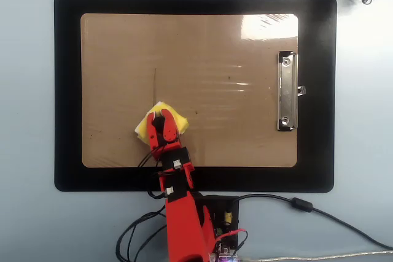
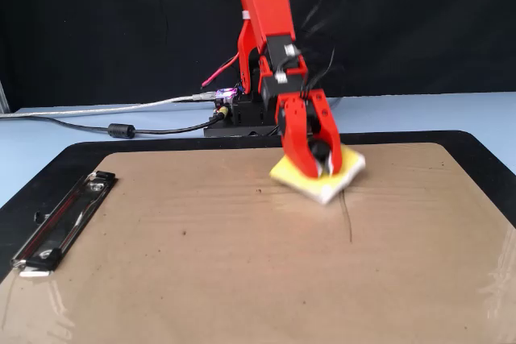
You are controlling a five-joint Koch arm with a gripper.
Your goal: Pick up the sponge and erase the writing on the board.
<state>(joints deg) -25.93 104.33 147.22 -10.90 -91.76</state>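
Observation:
The brown board (image 1: 202,53) lies on a black mat, and it also shows in the fixed view (image 2: 201,271). My red gripper (image 1: 162,118) is shut on the yellow sponge (image 1: 177,119) and presses it flat on the board's near left part. In the fixed view the gripper (image 2: 321,159) grips the sponge (image 2: 343,168) by its black knob. One thin dark stroke of the writing (image 1: 155,84) remains just beyond the sponge; it also shows in the fixed view (image 2: 347,219). A few small dark specks also show.
The black mat (image 1: 67,90) surrounds the board. The silver clip (image 1: 286,90) sits on the board's right side in the overhead view, and at the left in the fixed view (image 2: 60,223). Cables (image 1: 319,213) run from the arm's base.

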